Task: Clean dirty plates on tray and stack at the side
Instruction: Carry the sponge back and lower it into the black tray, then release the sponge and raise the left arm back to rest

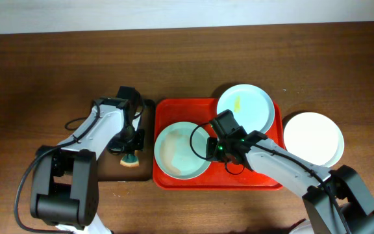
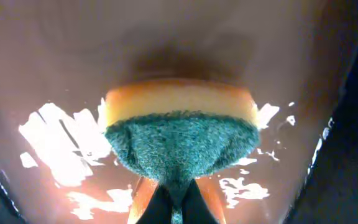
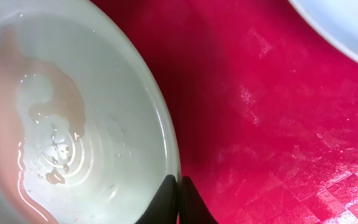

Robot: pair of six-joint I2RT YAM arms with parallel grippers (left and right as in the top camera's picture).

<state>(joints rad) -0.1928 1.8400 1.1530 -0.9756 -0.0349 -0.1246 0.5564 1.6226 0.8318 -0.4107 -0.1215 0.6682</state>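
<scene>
The red tray [image 1: 265, 174] lies mid-table. A wet pale plate [image 1: 177, 155] sits on its left half; it fills the left of the right wrist view [image 3: 104, 118]. My right gripper [image 1: 210, 148] is shut on this plate's right rim [image 3: 178, 186]. A second plate [image 1: 252, 104] with a yellow smear rests on the tray's back right corner, its edge in the right wrist view [image 3: 347, 31]. A third, white plate [image 1: 313, 138] lies on the table right of the tray. My left gripper [image 1: 128, 151] is shut on a yellow-and-green sponge [image 2: 182, 134] over the black tray [image 1: 145, 170].
The black tray [image 2: 55, 56] stands just left of the red tray, its wet floor glinting under the sponge. Brown wooden table [image 1: 44, 71] lies all round. A pale wall edge runs along the back.
</scene>
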